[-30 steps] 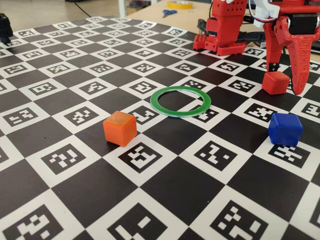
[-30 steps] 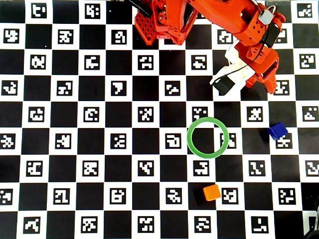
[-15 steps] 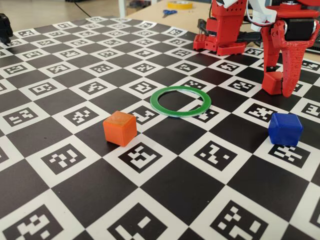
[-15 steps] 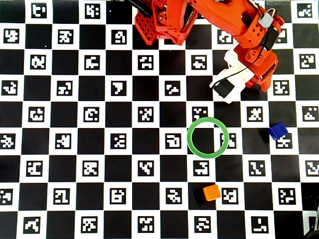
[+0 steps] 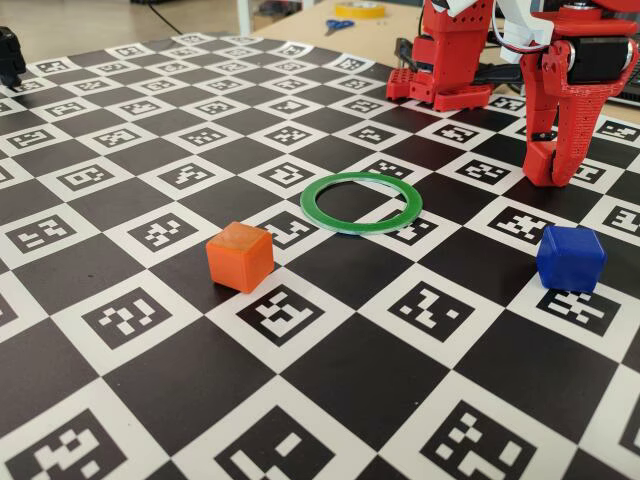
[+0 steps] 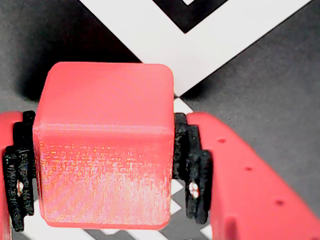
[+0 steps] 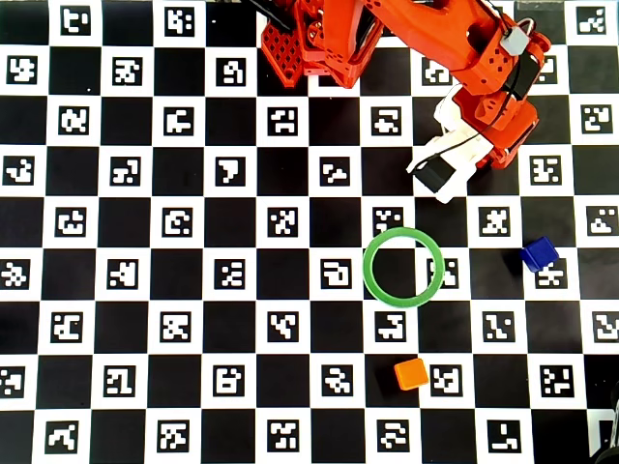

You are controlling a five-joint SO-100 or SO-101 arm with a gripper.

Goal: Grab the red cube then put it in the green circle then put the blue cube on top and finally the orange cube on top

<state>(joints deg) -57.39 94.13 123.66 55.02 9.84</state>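
In the wrist view my gripper [image 6: 105,167] is shut on the red cube [image 6: 105,150], with a black pad pressed on each side. In the fixed view the gripper [image 5: 550,170] reaches down to the board at the far right, and the red cube is hidden there. In the overhead view the arm [image 7: 484,68] covers the cube. The green circle [image 5: 309,207] [image 7: 368,268] lies flat and empty mid-board, to the left of the gripper in the fixed view. The blue cube [image 5: 570,258] [image 7: 539,253] stands in front of the gripper. The orange cube [image 5: 240,256] [image 7: 411,373] stands near the front.
The board is a black and white checker of markers [image 5: 300,400]. The red arm base [image 5: 450,60] [image 7: 309,39] stands at the back edge. Scissors [image 5: 338,25] and a tape roll [image 5: 360,8] lie on the table behind. A black object [image 5: 10,55] sits at the far left.
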